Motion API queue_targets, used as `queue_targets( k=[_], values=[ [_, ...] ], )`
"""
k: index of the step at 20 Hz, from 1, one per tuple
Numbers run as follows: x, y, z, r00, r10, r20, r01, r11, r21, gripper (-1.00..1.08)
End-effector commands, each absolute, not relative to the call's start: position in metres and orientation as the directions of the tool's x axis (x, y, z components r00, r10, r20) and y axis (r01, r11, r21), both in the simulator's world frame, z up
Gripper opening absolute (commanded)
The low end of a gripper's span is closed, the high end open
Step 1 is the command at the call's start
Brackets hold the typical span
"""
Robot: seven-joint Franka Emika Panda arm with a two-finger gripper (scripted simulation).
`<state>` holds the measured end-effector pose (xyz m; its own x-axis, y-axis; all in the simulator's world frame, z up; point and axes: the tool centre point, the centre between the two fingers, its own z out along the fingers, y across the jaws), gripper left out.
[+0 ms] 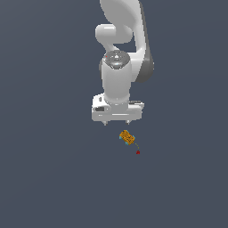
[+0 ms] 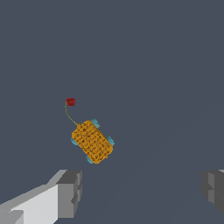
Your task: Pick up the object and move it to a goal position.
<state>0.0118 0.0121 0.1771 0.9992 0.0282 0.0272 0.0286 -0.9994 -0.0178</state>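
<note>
Showing obj's (image 2: 92,141) dotted texture: wrist view

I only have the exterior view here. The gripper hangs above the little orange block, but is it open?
Observer: Yes. In the wrist view the gripper is open, its two fingers spread wide with nothing between them.
Operator: Is the block lined up between them?
Observer: No. The orange block lies ahead of the fingers, closer to one of them.
Operator: Any detail on the block?
Observer: Teal bits on its long sides, and a thin strand curving to a red speck.
</note>
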Motion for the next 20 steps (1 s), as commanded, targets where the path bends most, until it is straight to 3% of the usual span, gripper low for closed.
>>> queue_targets(
  k=[1,20],
  values=[
    [0.012,0.012,0.177,0.999,0.028,0.027,0.029,-0.999,-0.018,1.00],
    [0.021,0.043,0.169,0.992,0.124,0.037,0.125,-0.992,-0.017,1.00]
  ],
)
